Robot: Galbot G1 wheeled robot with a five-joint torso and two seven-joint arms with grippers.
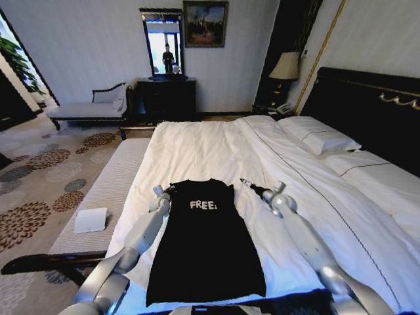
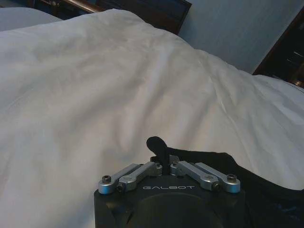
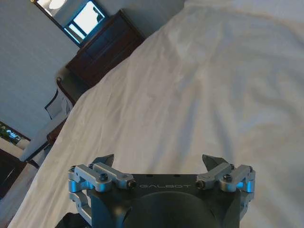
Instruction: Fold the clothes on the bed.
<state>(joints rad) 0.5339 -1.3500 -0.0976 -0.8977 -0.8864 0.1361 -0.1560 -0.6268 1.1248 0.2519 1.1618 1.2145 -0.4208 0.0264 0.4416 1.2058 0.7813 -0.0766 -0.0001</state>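
Soft black T-shirt [image 1: 205, 246] lying flat on rumpled white bed [image 1: 216, 147], left gripper [image 2: 160, 153] clenched on its shoulder edge, right gripper [image 3: 161, 164] spread wide above bare sheet

1. Daylight floods the room in the head view, strongest on the white bed [image 1: 216, 147] and glaring in the mirror [image 1: 163, 44].
2. Walls bow at the edges (wide lens).
3. Both wrist views look dimmer, bluish, softly focused.
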